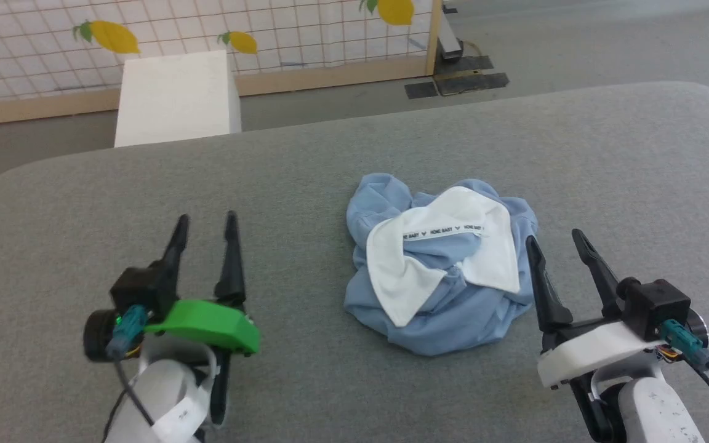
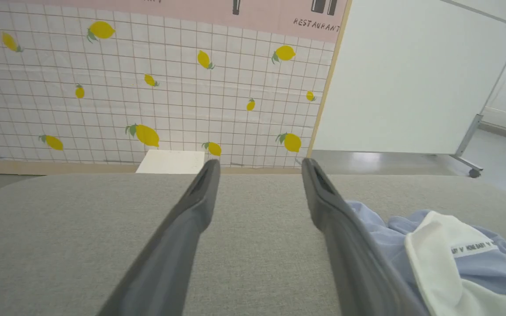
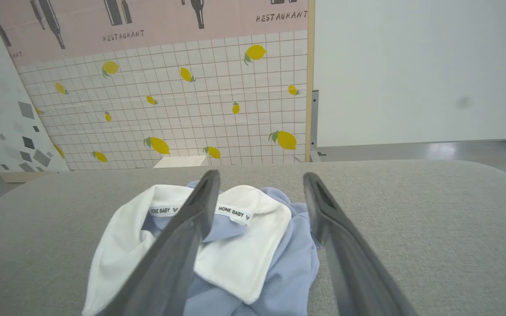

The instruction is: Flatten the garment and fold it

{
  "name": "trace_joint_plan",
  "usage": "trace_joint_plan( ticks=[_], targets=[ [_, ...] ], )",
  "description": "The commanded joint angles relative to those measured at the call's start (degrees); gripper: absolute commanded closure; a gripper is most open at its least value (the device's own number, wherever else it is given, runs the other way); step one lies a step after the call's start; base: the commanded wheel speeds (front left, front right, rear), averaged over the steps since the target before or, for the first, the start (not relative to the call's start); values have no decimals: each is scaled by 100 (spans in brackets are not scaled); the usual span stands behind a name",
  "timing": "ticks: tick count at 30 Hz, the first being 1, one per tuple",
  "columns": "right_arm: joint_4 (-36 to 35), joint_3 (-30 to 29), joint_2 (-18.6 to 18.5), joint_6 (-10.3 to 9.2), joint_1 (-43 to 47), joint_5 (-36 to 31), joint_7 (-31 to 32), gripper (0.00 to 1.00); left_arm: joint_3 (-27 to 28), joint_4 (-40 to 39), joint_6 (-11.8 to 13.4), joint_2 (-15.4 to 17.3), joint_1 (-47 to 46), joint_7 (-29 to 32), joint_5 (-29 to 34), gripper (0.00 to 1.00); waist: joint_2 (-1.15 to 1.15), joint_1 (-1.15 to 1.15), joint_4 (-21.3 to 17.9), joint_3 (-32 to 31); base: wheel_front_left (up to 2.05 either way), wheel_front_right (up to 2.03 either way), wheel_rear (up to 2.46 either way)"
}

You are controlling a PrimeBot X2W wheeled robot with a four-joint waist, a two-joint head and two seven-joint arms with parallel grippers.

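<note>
- Garment (image 1: 453,320): light blue knit, bunched in a rumpled heap on the grey padded surface (image 1: 330,166), right of centre in the head view. The white inner panel (image 1: 453,212) is turned outward on top, with a line of small dark text across it.
- Left gripper (image 1: 207,217): fingers spread wide, holding nothing. It hovers over bare surface, well apart from the heap on its left side.
- Right gripper (image 1: 552,237): fingers spread wide, empty, just beside the heap's right edge. Whether a finger touches the cloth cannot be told.
- Step in hand: flattening, at its very start by the look of it. No edge is laid out and no fold is made.
- Next move, as judged: find a hem or corner at each side, pinch it, and draw the sides apart.
- Surroundings: white box (image 1: 176,98) beyond the surface's far edge, lemon-print tiled screen (image 1: 268,31) behind it, and dark base plates (image 1: 459,80) on the floor. All stand well apart from the work.
- Obstructions: the garment's own tucked-under folds, which hide its true corners.
</note>
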Motion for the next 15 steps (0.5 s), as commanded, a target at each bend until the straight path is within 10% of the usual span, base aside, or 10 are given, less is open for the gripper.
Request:
trace_joint_plan(
  ticks=[1,15],
  targets=[
    [-34,-30,-1,-9,46,-28,53,0,167,-139,21,24,214,-23,148,0,0,0,151,12,0,0,0],
    [932,-628,-1,-9,-829,633,2722,0,1140,-691,-440,-471,794,-25,706,0,0,0,619,318,0,0,0]
  ],
)
